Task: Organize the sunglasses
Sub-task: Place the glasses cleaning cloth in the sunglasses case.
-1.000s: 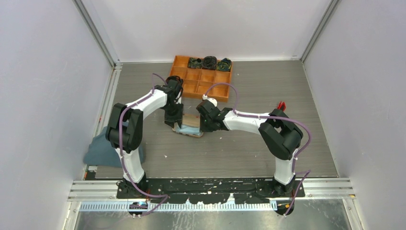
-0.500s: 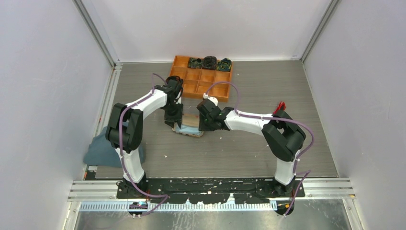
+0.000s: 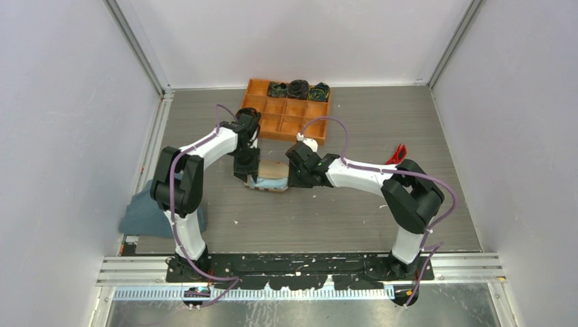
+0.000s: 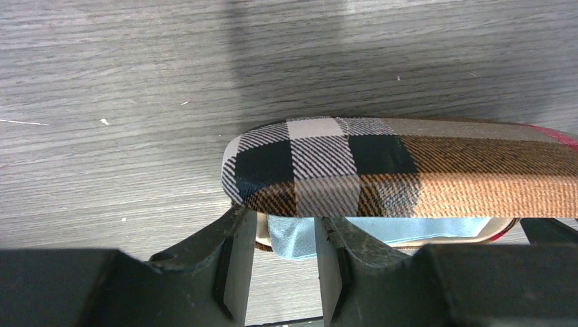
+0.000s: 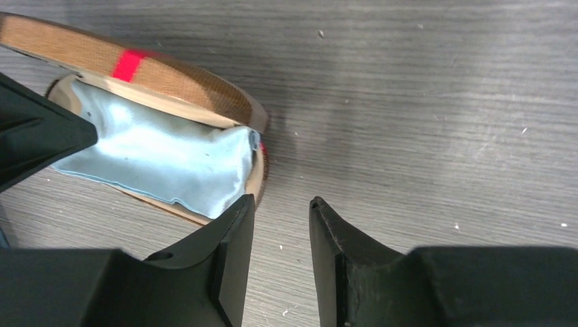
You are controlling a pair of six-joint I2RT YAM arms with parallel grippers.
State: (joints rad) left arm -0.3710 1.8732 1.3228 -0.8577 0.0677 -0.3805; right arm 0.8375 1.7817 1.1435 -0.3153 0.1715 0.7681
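lying crumpled at the left edge of the table point(image 3: 382, 204), a dark cloth point(image 3: 143, 212) sits beside the base of the left arm. right of it, the left gripper point(image 4: 283, 221) reaches down to the left end of the plaid case point(image 3: 275, 168), which rests mid-table with its lid point(image 4: 409, 167) raised a little. in the left wrist view the fingers stand partly apart just under the lid's edge, and a corner of the light blue cloth point(image 4: 293, 238) shows in the gap. i cannot tell whether they pinch anything or merely rest there. the light blue cloth fills the open mouth of the case and spills over its rim. beyond the case, on the far side, stands the orange tray point(image 3: 272, 124), divided into compartments, with three dark bundles point(image 3: 298, 88) in its far row. the right gripper point(image 5: 281, 211) is at the right end of the case, released. its fingers are apart with only table between them, and one finger point(image 5: 232, 231) is just beside the cloth's edge and the case rim. the sunglasses point(image 3: 397, 150) are furthest right. they show as a red frame on the table just beyond the bent joint of the right arm point(image 3: 409, 194), partly hidden by it, well apart from the case and from both grippers.
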